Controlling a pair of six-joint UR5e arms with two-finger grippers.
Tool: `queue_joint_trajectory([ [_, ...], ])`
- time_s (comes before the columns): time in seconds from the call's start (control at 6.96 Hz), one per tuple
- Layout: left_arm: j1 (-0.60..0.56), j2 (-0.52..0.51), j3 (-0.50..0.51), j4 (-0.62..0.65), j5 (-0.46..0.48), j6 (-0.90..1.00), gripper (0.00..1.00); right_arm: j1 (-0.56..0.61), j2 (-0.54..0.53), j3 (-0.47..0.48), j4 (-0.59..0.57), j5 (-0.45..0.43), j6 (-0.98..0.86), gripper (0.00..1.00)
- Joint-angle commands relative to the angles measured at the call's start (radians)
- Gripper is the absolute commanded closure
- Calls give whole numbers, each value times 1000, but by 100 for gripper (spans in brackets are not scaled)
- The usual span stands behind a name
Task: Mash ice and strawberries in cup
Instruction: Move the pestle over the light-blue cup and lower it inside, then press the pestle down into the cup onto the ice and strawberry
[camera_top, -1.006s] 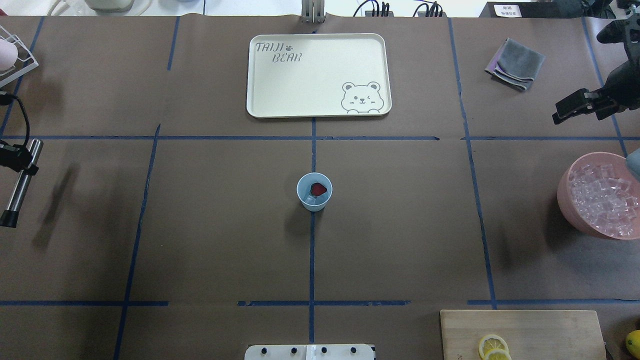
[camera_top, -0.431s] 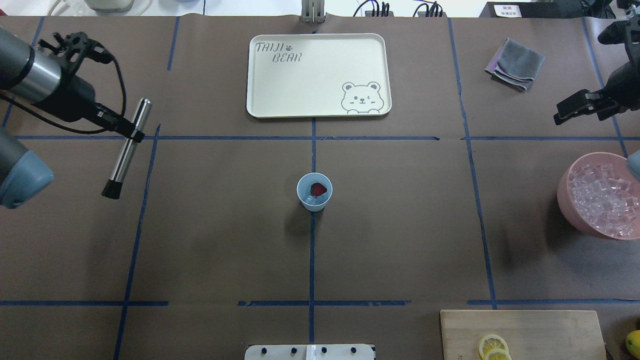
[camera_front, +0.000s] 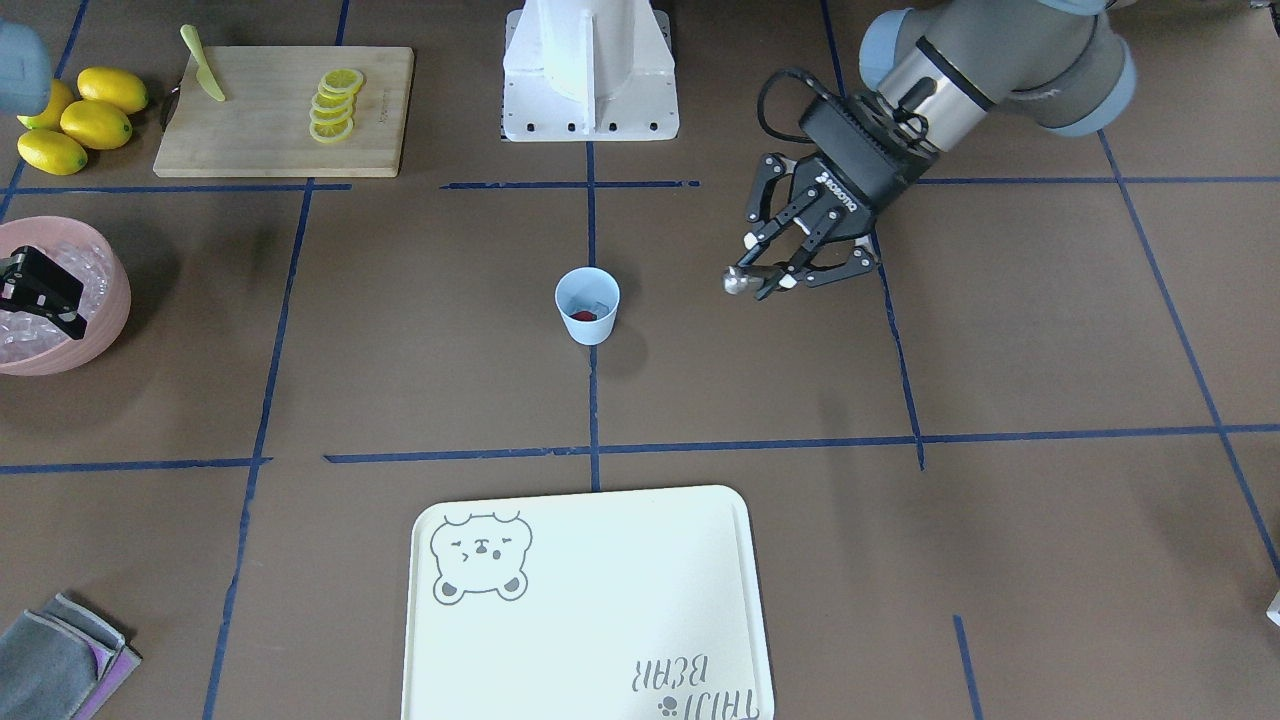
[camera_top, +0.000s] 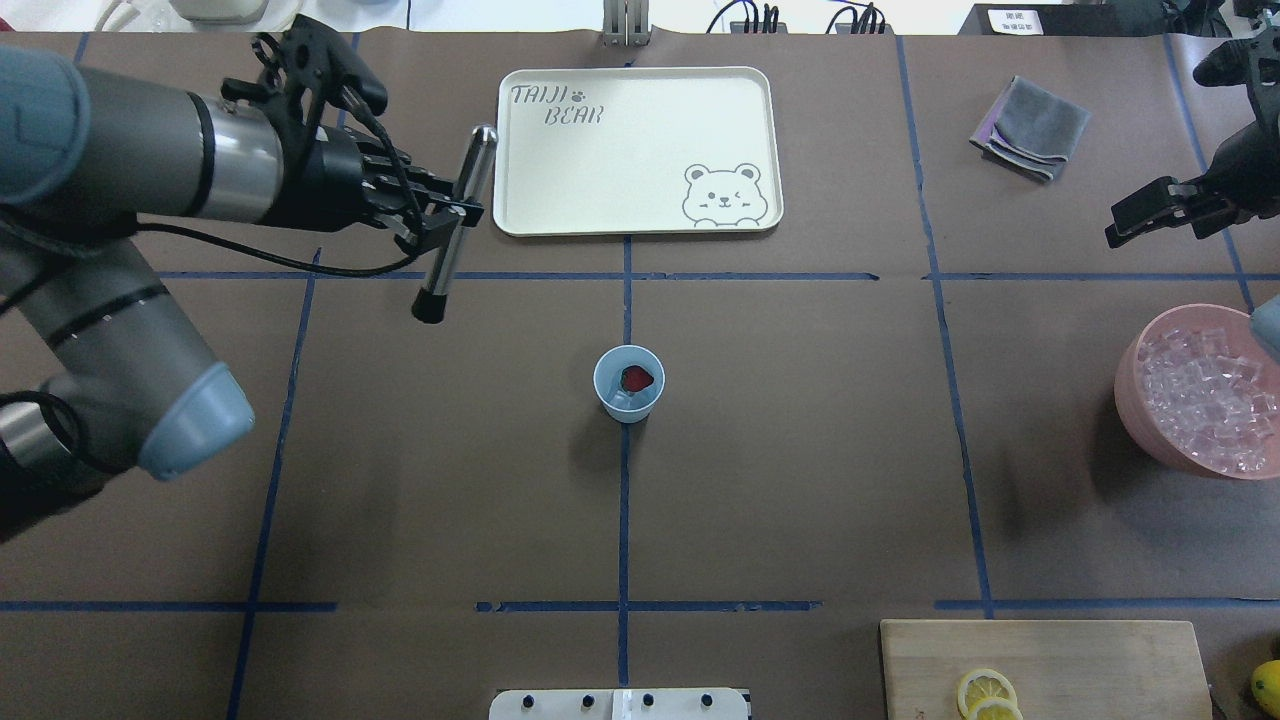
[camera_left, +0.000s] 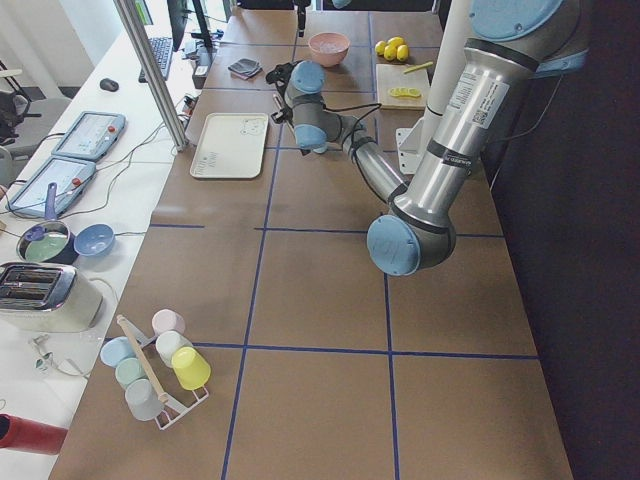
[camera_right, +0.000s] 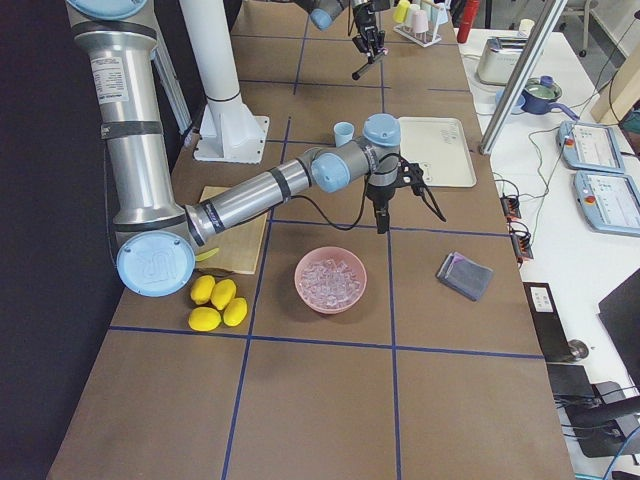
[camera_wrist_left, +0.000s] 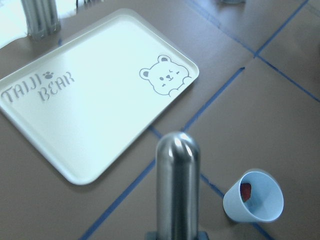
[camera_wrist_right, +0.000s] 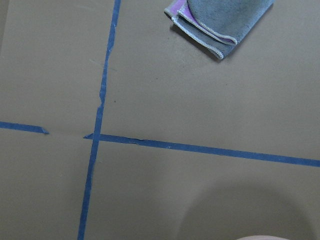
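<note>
Left claw (camera_top: 450, 212) clamped on steel muddler (camera_top: 476, 158), well apart from the cup (camera_top: 628, 384); I read this as approach, next its tip needs centring above that cup.

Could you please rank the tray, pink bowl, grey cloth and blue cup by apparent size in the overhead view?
1. tray
2. pink bowl, partly cropped by the frame edge
3. grey cloth
4. blue cup

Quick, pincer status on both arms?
Left pincer: shut on the steel muddler.
Right pincer: open, holding nothing.
</note>
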Motion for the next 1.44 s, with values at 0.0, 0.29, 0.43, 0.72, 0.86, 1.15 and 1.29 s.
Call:
queue_joint_trajectory([
  [0.0,262,-33,32,-245,441,2,100,0,-2,2,0,1,1,0],
  [0.29,363,-100,162,-409,615,6,100,0,-1,4,0,1,6,0],
  [0.43,370,-109,224,-501,651,9,100,0,-2,5,0,1,7,0],
  [0.72,370,-106,252,-547,668,70,100,0,-1,7,0,3,7,0],
  [0.86,371,-96,255,-571,668,83,100,0,-1,8,0,3,9,0],
  [1.15,406,-92,261,-580,668,86,100,0,-1,10,0,3,9,0],
  [1.29,426,-92,264,-579,670,86,100,0,-1,10,0,3,9,0],
])
